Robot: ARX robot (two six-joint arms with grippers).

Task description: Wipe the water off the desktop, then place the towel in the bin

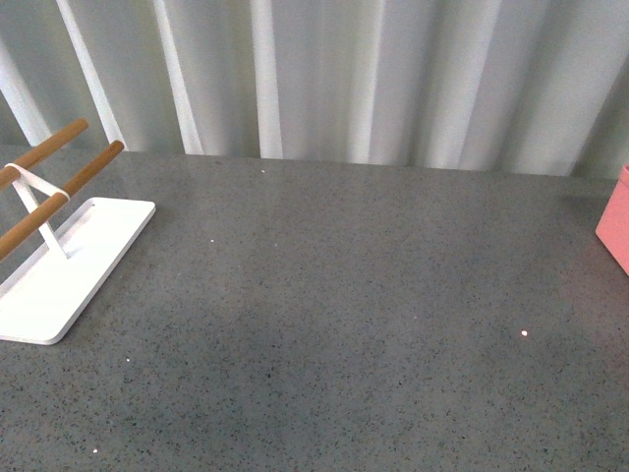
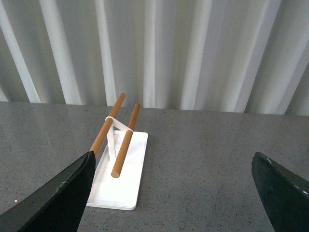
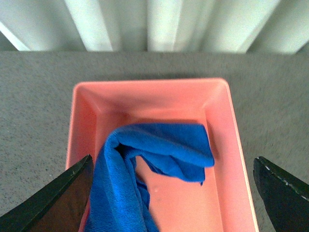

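The blue towel [image 3: 145, 169] lies crumpled inside the salmon-pink bin [image 3: 149, 94], seen in the right wrist view. My right gripper [image 3: 171, 193] hangs open above the bin, its dark fingers [image 3: 58, 203] wide on either side, holding nothing. In the front view only a corner of the bin [image 1: 616, 228] shows at the right edge of the dark grey desktop [image 1: 334, 295]; neither arm shows there. My left gripper [image 2: 174, 193] is open and empty above the desktop [image 2: 203, 164], near the white rack.
A white flat rack base [image 1: 59, 265] with two wooden rods [image 1: 59, 182] stands at the left of the desktop; it also shows in the left wrist view [image 2: 120, 179]. A pale pleated curtain [image 1: 344, 69] runs along the far edge.
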